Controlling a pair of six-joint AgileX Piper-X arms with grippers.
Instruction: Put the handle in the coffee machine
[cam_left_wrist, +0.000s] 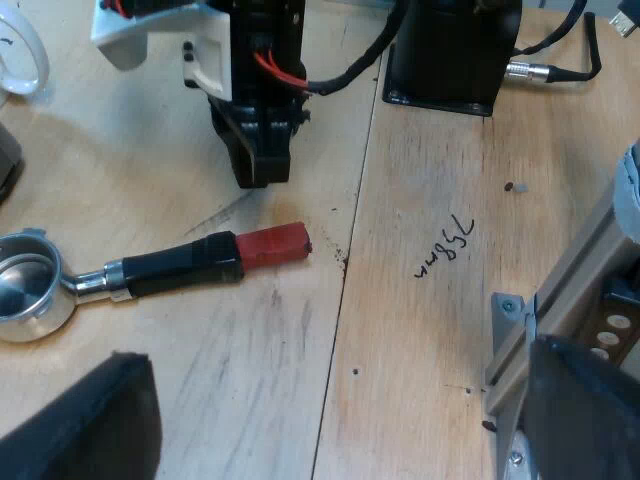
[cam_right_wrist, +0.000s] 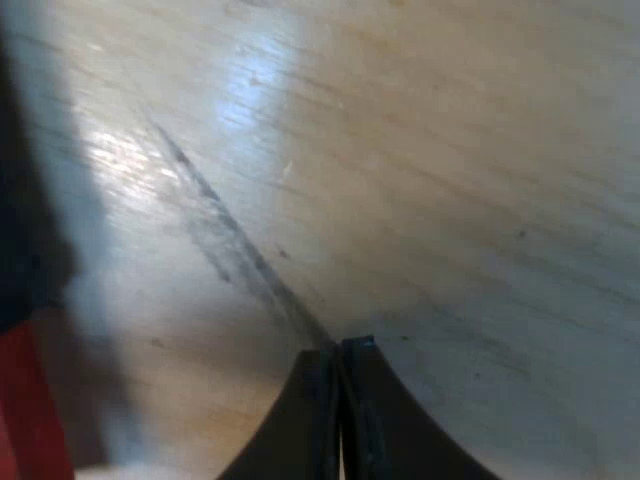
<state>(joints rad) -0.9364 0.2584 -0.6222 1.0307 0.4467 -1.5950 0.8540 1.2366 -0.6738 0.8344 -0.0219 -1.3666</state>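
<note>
Where wood (cam_left_wrist: 420, 380) lies scuffed, round metal holder (cam_left_wrist: 150, 272)

Our metal holder with a dark, red-ended handle (cam_left_wrist: 150, 272) lies flat on the wooden table (cam_left_wrist: 420, 380), with our right gripper (cam_left_wrist: 257, 180) just beside the handle's end.

text | handwriting (cam_left_wrist: 443, 247), dark pen, reads roughly "758mm", askew | on: bare wooden table (cam_left_wrist: 420, 380) | other legible: none

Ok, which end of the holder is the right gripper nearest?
The handle's red end, close by the right gripper; the metal basket end lies farther away.
</note>
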